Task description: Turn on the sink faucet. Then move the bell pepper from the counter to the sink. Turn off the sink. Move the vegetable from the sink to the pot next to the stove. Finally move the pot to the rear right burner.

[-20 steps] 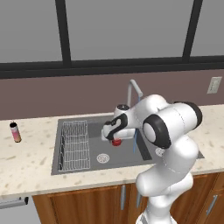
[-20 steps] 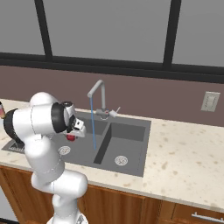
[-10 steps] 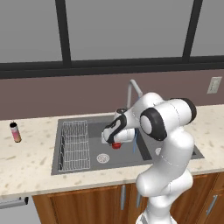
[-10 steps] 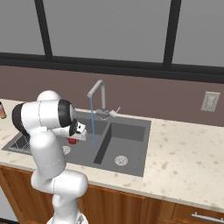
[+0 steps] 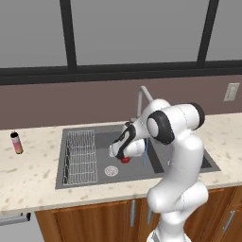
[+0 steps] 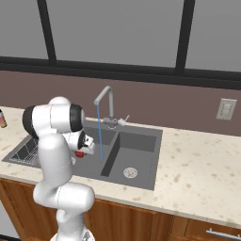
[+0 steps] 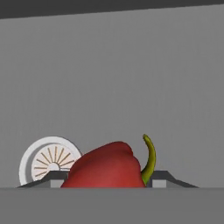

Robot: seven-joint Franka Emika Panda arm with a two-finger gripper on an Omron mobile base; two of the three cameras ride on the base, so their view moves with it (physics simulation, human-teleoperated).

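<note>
**Observer:** Start wide. What do you have?

**Operator:** I'm looking at the counter [image 5: 33, 172] with the sink [image 5: 90, 178] set in it, and the faucet [image 6: 104, 101] is running a thin blue stream. My arm reaches down into the left basin, beside the wire rack [image 5: 81, 156].

**Observer:** And the pepper?

**Operator:** The bell pepper [image 7: 107, 168] is in my gripper [image 5: 124, 158], low over the basin floor, near the round drain [image 7: 48, 159]. The jaws stand partly apart, clamped on its two flanks; in the hand view a fingertip [image 7: 158, 178] shows at each side of the red body.

**Observer:** How does it handle?

**Operator:** I judge it light, hollow and fairly firm, though the waxy skin is likely slippery, more so once wet. I'd keep taking it across the broad shoulders, never by the curved green stem [image 7: 150, 158], and squeeze gently so the walls don't buckle.
</note>
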